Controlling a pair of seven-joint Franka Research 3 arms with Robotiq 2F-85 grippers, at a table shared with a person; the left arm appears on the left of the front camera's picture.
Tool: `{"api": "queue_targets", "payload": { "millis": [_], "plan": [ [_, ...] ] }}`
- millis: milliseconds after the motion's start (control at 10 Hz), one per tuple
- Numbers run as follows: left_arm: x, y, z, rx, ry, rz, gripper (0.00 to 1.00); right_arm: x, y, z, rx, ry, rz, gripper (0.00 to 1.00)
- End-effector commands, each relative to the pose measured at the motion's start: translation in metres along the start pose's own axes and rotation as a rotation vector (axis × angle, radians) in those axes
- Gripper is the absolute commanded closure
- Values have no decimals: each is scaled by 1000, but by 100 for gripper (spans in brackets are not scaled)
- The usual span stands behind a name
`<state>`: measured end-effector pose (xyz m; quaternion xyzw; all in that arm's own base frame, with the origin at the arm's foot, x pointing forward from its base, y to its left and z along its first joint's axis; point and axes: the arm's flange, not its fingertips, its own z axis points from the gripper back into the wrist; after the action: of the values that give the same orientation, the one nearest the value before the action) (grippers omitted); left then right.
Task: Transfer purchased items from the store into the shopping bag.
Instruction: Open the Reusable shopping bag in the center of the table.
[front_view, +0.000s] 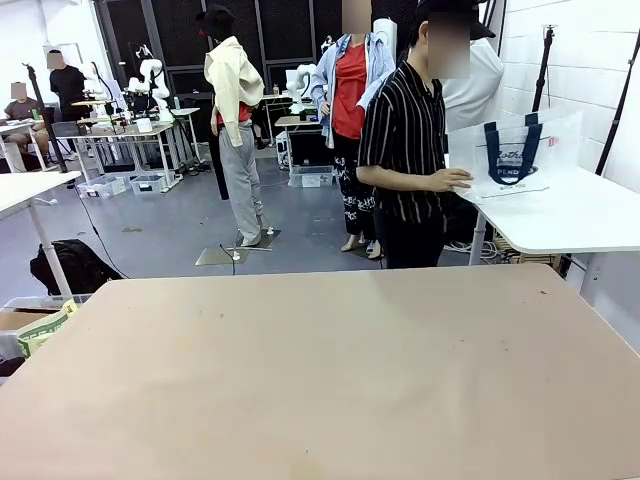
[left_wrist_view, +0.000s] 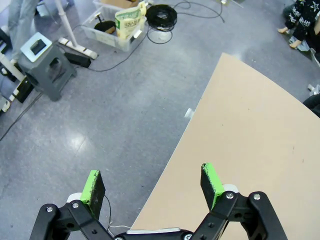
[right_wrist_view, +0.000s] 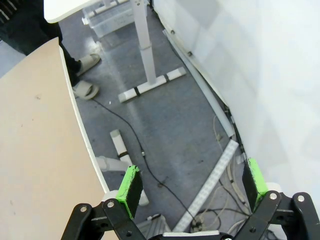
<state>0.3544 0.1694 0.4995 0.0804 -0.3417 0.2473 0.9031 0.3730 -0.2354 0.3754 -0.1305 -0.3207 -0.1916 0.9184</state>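
**Desk:** What are your grippers doing?

**Operator:** My left gripper is spread wide, with nothing between its green pads. It sits low in its wrist frame. One finger hangs over the grey floor, the other over the edge of the tan table. My right gripper is just as wide and just as empty. It's at the bottom of its frame, over the floor, with the table's edge running up the left side.

**Desk:** And the bag?

**Operator:** I see the shopping bag in the upper right of the front view. It stands upright on a white table, well beyond mine. Its broad face is turned toward my camera, with the navy handles hanging down over it, and its long axis runs left to right across the picture. The person's hand rests at its lower left corner.
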Motion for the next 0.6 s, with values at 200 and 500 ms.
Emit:
{"api": "queue_targets", "payload": {
  "millis": [200, 500],
  "plan": [
    [-1, 1, -1, 5, -15, -3, 0, -1, 2, 0, 1, 11, 5, 0],
    [-1, 1, -1, 5, -15, -3, 0, -1, 2, 0, 1, 11, 5, 0]
  ]
}}
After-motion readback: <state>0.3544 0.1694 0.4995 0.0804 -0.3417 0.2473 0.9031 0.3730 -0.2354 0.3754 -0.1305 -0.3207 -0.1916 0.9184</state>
